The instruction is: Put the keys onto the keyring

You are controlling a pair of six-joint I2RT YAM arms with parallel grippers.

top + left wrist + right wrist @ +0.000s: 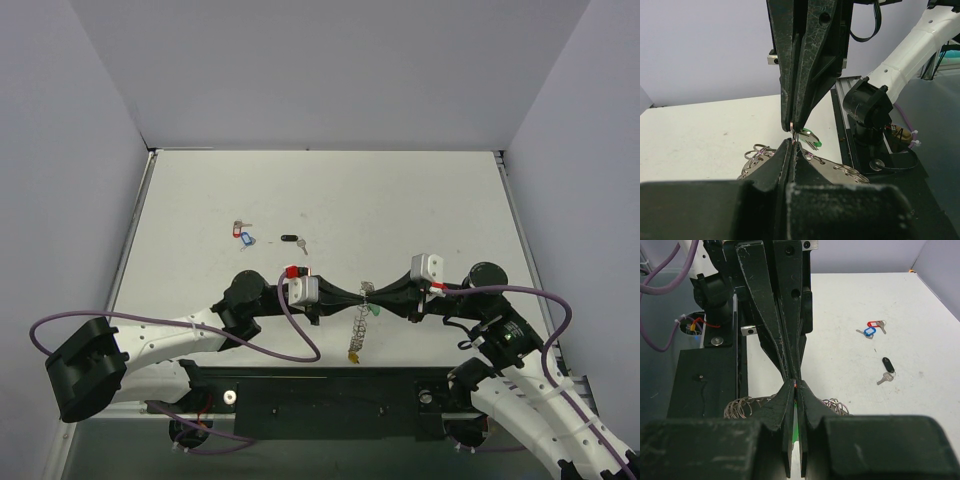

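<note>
On the white desk (400, 200), the left hand (355, 297) and right hand (380, 296) pinch the keyring (360, 318) together at 6 o'clock, a green key (374, 310) seemingly attached, while the red and blue keys (241, 232) and black key (292, 240) lie loose toward 11 o'clock.

Silvery keyring (358, 325), fringed with small loops, bears a yellow tag (353, 355) and a green tag (373, 311). On the white table (420, 200) lie a red-tagged key (238, 227), a blue-tagged key (247, 239) and a black-tagged key (290, 238). A purple cable (300, 340) trails nearby.
</note>
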